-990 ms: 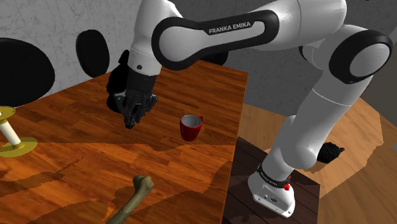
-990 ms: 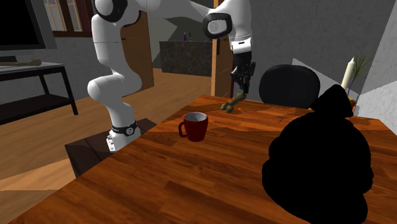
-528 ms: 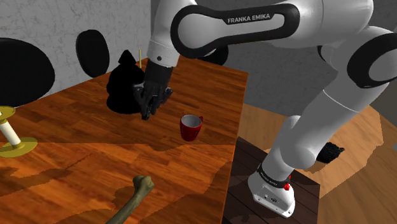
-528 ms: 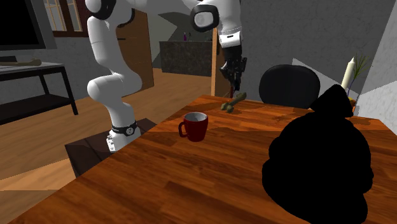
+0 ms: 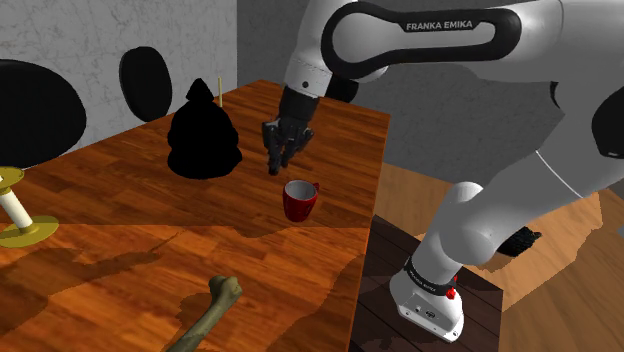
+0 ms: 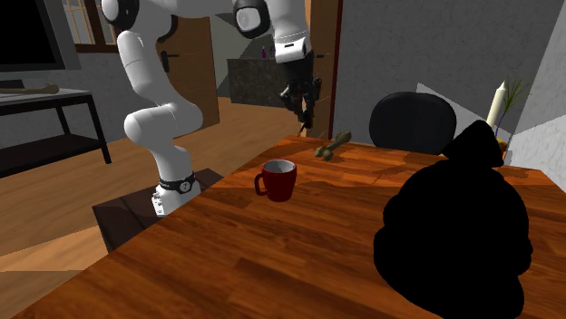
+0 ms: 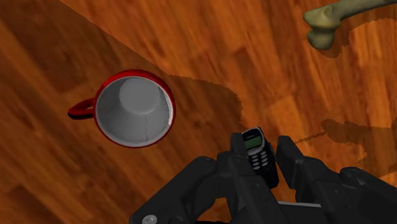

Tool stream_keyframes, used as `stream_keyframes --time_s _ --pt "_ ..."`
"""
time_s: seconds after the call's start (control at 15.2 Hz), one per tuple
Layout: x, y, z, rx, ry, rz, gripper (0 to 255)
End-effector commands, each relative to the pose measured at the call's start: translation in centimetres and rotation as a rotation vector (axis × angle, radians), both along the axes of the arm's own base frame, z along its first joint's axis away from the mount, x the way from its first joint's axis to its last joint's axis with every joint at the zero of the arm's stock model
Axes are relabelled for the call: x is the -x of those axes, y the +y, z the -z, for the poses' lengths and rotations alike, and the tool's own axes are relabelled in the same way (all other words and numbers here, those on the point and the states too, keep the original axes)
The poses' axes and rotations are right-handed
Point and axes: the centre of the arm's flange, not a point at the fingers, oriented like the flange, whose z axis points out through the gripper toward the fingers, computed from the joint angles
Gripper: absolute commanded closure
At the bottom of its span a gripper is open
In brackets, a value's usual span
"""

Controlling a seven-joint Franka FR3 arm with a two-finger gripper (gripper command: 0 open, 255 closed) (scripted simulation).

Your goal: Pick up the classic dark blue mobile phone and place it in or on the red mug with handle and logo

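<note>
- Gripper [image 7: 262,159]: black fingers pinch the phone [image 7: 254,147], a dark bar-shaped handset with a green screen and keypad, held in the air above the table.
- Mug [image 7: 81,111]: below, off to one side of the phone. Upright, red outside, grey inside, loop handle.
- Table [image 7: 191,38]: glossy wood-grain planks.
- Bone [image 7: 324,25]: pale olive, knobbed end, lying flat farther out.
- Black lump [image 5: 203,140]: featureless, cone-topped, on the tabletop.

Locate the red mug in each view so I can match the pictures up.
Shoulder view: red mug right of centre on the table, just below and right of the gripper.
Second exterior view: mug left of centre, near the table edge toward the stand.
Wrist view: mug seen from above, beside the gripper holding the phone, handle pointing away.
Shared landmark: the bone.
</note>
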Motion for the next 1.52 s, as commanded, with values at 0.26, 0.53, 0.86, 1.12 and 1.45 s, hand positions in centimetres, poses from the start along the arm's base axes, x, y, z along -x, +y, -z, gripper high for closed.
stream_keyframes --time_s 0.26,0.53,0.86,1.12,1.45 --pt "2.6 -7.5 -0.6 -0.001 0.0 -0.002 255" --pt "2.9 -8.5 0.8 -0.001 0.0 -0.002 255" --pt "2.9 -8.5 3.5 -0.001 0.0 -0.002 255" --pt "2.9 -8.5 5.6 -0.001 0.0 -0.002 255" --pt "2.9 -8.5 8.2 -0.001 0.0 -0.002 255"
